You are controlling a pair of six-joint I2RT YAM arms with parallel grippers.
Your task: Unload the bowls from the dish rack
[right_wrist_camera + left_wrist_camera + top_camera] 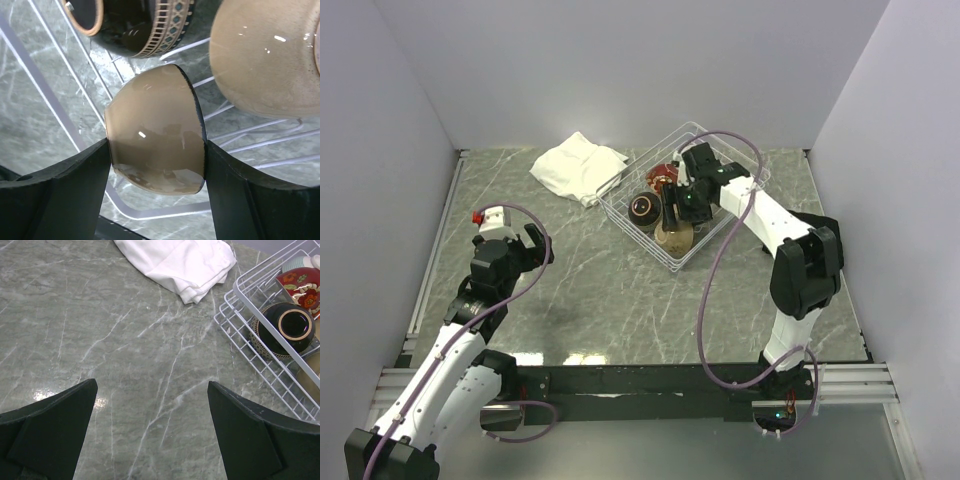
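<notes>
The white wire dish rack stands at the back middle of the table. In it are a dark bowl with a gold rim, a red floral bowl and a large tan bowl. My right gripper reaches down into the rack. In the right wrist view it is shut on a small tan bowl held on edge above the rack wires, beside the large tan bowl and the dark bowl. My left gripper is open and empty over bare table.
A folded white cloth lies left of the rack, also in the left wrist view. That view shows the rack's corner with the dark bowl and the red floral bowl. White walls enclose the table.
</notes>
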